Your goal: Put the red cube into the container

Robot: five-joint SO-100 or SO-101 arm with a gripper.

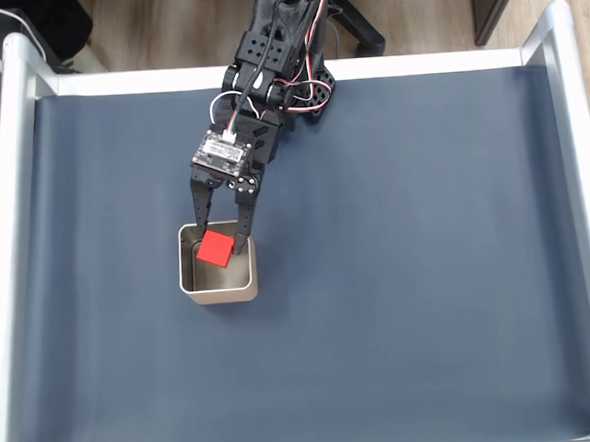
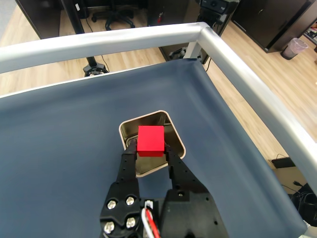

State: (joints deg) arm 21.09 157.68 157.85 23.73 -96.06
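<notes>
The red cube (image 1: pixel 216 250) (image 2: pixel 150 141) is pinched between my gripper's black fingers and hangs over the open mouth of the container (image 1: pixel 195 289) (image 2: pixel 147 121), a square silver tin with rounded corners. My gripper (image 1: pixel 220 242) (image 2: pixel 148 149) is shut on the cube and reaches down from the arm at the top of the fixed view. In the wrist view the cube sits above the tin's near half and hides part of its inside. The fingertips overlap the tin's upper rim in the fixed view.
The tin stands left of centre on a dark blue mat (image 1: pixel 399 275), which is framed by a silver rail (image 1: pixel 13 198) (image 2: pixel 237 64). Wooden floor, chair legs and dark furniture lie beyond the rail.
</notes>
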